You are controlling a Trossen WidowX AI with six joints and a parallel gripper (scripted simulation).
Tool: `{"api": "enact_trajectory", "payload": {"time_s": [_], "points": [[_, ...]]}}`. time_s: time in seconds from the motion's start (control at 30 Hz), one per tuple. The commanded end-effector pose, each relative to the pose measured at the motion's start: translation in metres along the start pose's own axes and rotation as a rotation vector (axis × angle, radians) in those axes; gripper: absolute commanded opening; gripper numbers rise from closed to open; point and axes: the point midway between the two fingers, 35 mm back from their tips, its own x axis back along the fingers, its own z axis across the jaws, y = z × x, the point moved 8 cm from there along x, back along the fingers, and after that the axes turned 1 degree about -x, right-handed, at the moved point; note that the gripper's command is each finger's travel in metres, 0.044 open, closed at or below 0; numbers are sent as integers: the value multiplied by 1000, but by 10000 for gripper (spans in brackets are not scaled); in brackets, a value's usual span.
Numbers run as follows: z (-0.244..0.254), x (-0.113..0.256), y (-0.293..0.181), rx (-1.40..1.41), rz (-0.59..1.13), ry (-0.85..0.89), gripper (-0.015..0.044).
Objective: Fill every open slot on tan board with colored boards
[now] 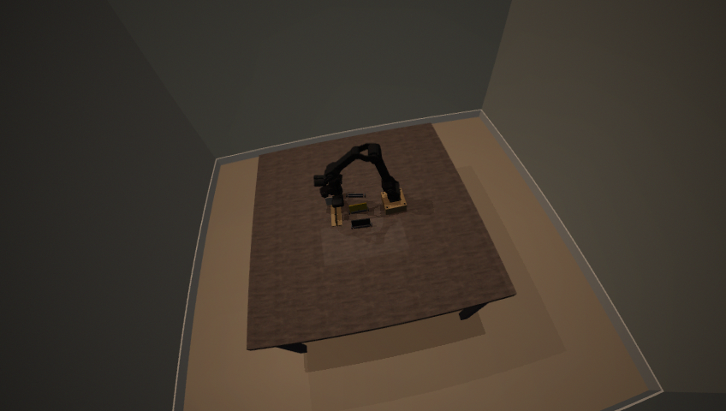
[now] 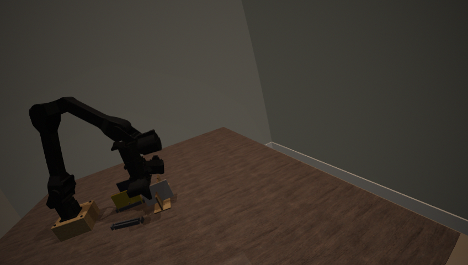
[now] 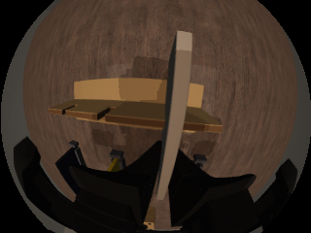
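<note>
three colored boards and three dark holders are on view, with one tan board [image 1: 336,216] [image 2: 159,200] [image 3: 141,113] standing on the table [image 1: 377,285] [image 2: 295,203] [image 3: 121,34]. the yellow board [image 1: 358,207] [image 2: 120,201] [image 3: 114,165] and the dark board [image 1: 360,222] [image 2: 122,186] [image 3: 66,167] sit in two holders; the third holder [image 1: 355,195] [image 2: 127,224] [image 3: 199,158] is empty. the fingers [image 1: 337,201] [image 2: 141,190] are closed on the grey board [image 1: 328,201] [image 2: 163,191] [image 3: 178,97], thin, flat-faced, pale-edged, upright and crosswise at the tan board. two slots look open; how deep the grey board sits is hard to tell.
</note>
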Motion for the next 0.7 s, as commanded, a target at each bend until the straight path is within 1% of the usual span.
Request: {"api": "enact_trajectory", "payload": {"time_s": [0.0,0.67], "points": [[0,0,-1,-7,0,1,0],[0,1,1,10,0,1,0]]}}
